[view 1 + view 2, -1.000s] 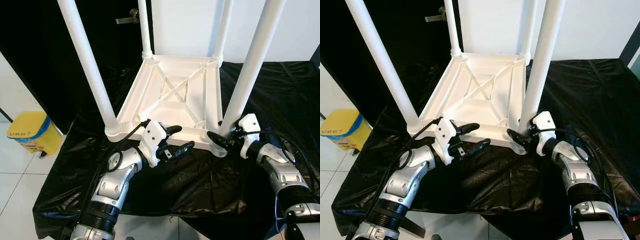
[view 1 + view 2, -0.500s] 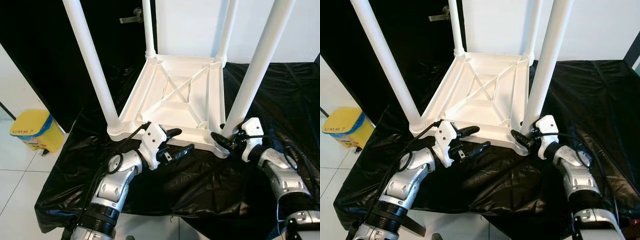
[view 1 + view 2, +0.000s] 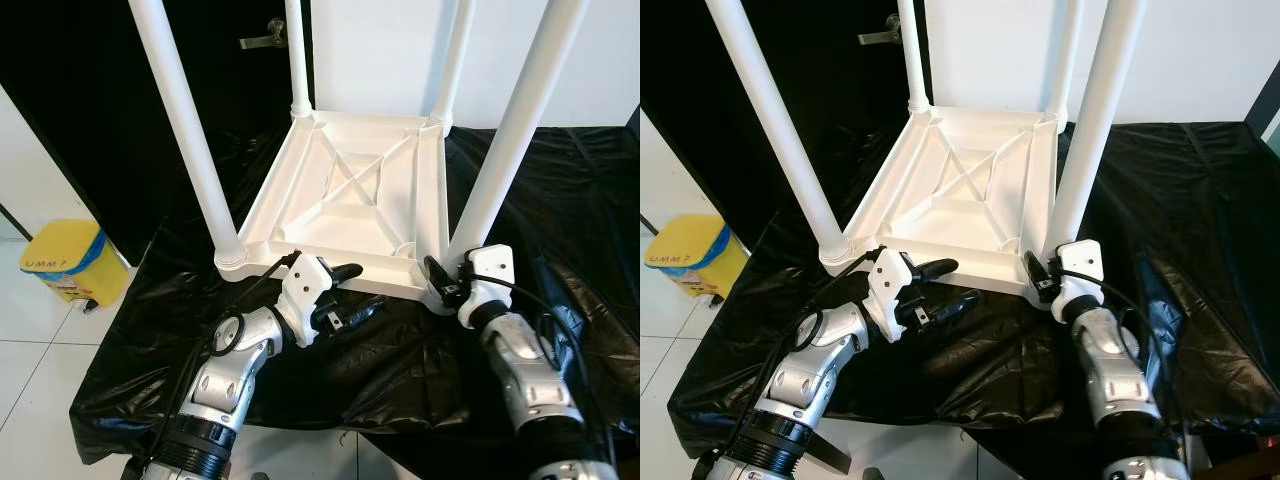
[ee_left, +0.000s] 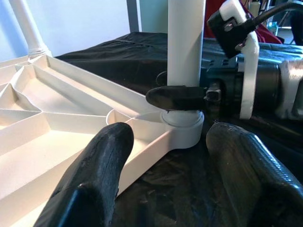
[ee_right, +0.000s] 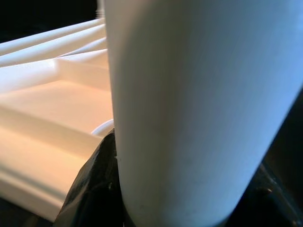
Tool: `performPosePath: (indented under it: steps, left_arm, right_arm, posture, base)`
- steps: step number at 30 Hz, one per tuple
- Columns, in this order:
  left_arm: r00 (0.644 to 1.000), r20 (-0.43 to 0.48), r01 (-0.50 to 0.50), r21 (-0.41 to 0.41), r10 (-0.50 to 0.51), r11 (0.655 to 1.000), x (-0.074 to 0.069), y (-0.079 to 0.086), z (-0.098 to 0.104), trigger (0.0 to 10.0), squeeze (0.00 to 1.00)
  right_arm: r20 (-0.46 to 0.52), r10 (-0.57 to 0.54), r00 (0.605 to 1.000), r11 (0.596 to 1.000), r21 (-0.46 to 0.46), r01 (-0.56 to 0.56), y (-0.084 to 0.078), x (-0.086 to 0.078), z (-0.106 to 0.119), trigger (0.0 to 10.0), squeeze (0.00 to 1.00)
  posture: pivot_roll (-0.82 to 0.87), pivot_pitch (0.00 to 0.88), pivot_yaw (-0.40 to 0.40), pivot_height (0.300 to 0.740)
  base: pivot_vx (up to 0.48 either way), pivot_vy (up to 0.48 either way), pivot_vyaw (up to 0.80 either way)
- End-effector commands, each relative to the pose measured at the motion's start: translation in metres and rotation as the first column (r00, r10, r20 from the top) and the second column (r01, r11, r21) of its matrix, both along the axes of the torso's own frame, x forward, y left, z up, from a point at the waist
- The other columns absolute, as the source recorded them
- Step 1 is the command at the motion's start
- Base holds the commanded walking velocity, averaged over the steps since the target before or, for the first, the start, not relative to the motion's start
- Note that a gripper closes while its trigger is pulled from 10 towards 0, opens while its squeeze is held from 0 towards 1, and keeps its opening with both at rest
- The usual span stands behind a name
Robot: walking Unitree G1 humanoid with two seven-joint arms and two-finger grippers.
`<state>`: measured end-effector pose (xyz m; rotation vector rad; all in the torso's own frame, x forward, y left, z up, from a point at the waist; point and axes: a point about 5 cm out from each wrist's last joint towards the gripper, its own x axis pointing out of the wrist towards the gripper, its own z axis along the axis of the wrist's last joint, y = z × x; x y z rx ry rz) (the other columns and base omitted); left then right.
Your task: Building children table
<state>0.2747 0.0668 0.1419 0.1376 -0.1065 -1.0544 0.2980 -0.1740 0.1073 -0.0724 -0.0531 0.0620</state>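
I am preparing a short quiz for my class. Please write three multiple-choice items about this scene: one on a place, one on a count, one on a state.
1. Where is the yellow bin?
A. on the floor by the robot's left
B. on the black sheet
C. under the table

2. How many legs stand up from the table?
A. two
B. three
C. four

3. The right gripper is
A. hanging idle
B. clamped round a leg's base
C. holding the bin

Answers:
1 A: the yellow bin sits on the tiles.
2 C: the table has one leg per corner.
3 B: the right gripper clasps the leg.
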Motion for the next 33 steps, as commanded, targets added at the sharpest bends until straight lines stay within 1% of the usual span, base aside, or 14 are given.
performPosePath:
  steps: [1,2,3,5,7,8,16,17,18,24,27,29,30,33]
  left_arm:
    - [0.999,-0.002,-0.05,-0.007,0.05,0.999,-0.001,0.001,0.0,10.0,0.0]
    - [0.999,-0.002,-0.05,-0.007,0.05,0.999,-0.001,0.001,0.0,10.0,0.0]
    - [0.999,-0.005,-0.053,-0.012,0.053,0.998,-0.001,0.002,0.0,10.0,0.0]
    - [0.998,-0.006,-0.055,-0.013,0.055,0.998,-0.001,0.002,0.0,10.0,0.0]
    - [0.998,-0.007,-0.056,-0.013,0.056,0.998,-0.002,0.002,0.0,10.0,0.0]
    - [0.998,-0.01,-0.056,-0.015,0.056,0.998,-0.002,0.001,0.0,10.0,0.0]
    - [0.999,-0.008,-0.049,-0.018,0.049,0.999,-0.001,0.0,0.001,10.0,0.0]
    - [0.999,-0.007,-0.05,-0.018,0.05,0.999,-0.001,0.0,0.001,10.0,0.0]
    - [0.999,-0.006,-0.054,-0.019,0.054,0.998,-0.001,0.0,0.002,10.0,0.0]
    - [0.998,-0.002,-0.058,-0.023,0.058,0.998,0.0,-0.001,0.002,10.0,0.0]
    - [0.998,-0.001,-0.057,-0.028,0.057,0.998,-0.001,-0.002,0.002,10.0,0.0]
    - [0.998,-0.001,-0.057,-0.028,0.057,0.998,-0.001,-0.002,0.002,10.0,0.0]
    - [0.998,-0.001,-0.056,-0.031,0.056,0.998,-0.001,-0.002,0.003,10.0,0.0]
    - [0.999,-0.002,-0.054,-0.032,0.054,0.998,-0.002,-0.002,0.003,10.0,0.0]
  right_arm:
    - [-0.076,-0.169,0.983,0.985,0.001,0.17,0.003,-0.007,-0.015,10.0,0.0]
    - [-0.076,-0.169,0.983,0.985,0.001,0.17,0.003,-0.007,-0.015,10.0,0.0]
    - [-0.081,-0.224,0.971,0.973,0.031,0.227,0.013,-0.011,-0.016,10.0,0.0]
    - [-0.095,-0.224,0.97,0.972,0.045,0.229,0.02,-0.013,-0.018,10.0,0.0]
    - [-0.111,-0.22,0.969,0.971,0.065,0.228,0.026,-0.015,-0.02,10.0,0.0]
    - [-0.128,-0.16,0.979,0.98,0.094,0.173,0.039,-0.016,-0.022,10.0,0.0]
    - [-0.091,-0.109,0.99,0.988,0.103,0.119,0.046,-0.017,-0.013,10.0,0.0]
    - [-0.088,-0.118,0.989,0.988,0.091,0.126,0.046,-0.017,-0.012,10.0,0.18]
    - [-0.081,-0.111,0.991,0.989,0.091,0.118,0.047,-0.017,-0.01,10.0,1.0]
    - [-0.016,-0.077,0.997,0.994,0.082,0.078,0.042,-0.015,0.0,10.0,1.0]
    - [0.018,-0.008,1.0,0.996,0.085,0.007,0.03,-0.017,0.006,10.0,1.0]
    - [0.018,-0.008,1.0,0.996,0.085,0.007,0.03,-0.017,0.006,10.0,1.0]
    - [0.021,0.076,0.997,0.994,0.083,-0.078,0.018,-0.019,0.009,10.0,0.0]
    - [0.021,0.167,0.986,0.984,0.061,-0.167,0.01,-0.02,0.011,10.0,0.0]
  posture:
    - [-0.11,0.0,0.018,0.74]
    - [-0.11,0.0,0.018,0.74]
    - [-0.11,0.0,0.017,0.74]
    - [-0.11,0.0,0.016,0.74]
    - [-0.11,0.0,0.016,0.74]
    - [-0.11,0.0,0.02,0.74]
    - [-0.12,0.0,0.018,0.74]
    - [-0.12,0.0,0.019,0.74]
    - [-0.12,0.0,0.017,0.74]
    - [-0.12,0.0,0.014,0.74]
    - [-0.12,0.0,0.01,0.74]
    - [-0.12,0.0,0.01,0.74]
    - [-0.13,0.0,0.01,0.74]
    - [-0.13,0.0,0.013,0.74]
  base:
    - [0.0,0.0,0.0]
    - [0.0,0.0,0.0]
    - [0.0,0.0,0.0]
    - [0.0,0.0,0.0]
    - [0.0,0.0,0.0]
    - [0.0,0.0,0.0]
    - [0.0,0.0,0.0]
    - [0.0,0.0,0.0]
    - [0.0,0.0,0.0]
    - [0.0,0.0,0.0]
    - [0.0,0.0,0.0]
    - [0.0,0.0,0.0]
    - [0.0,0.0,0.0]
    - [0.0,0.0,0.0]
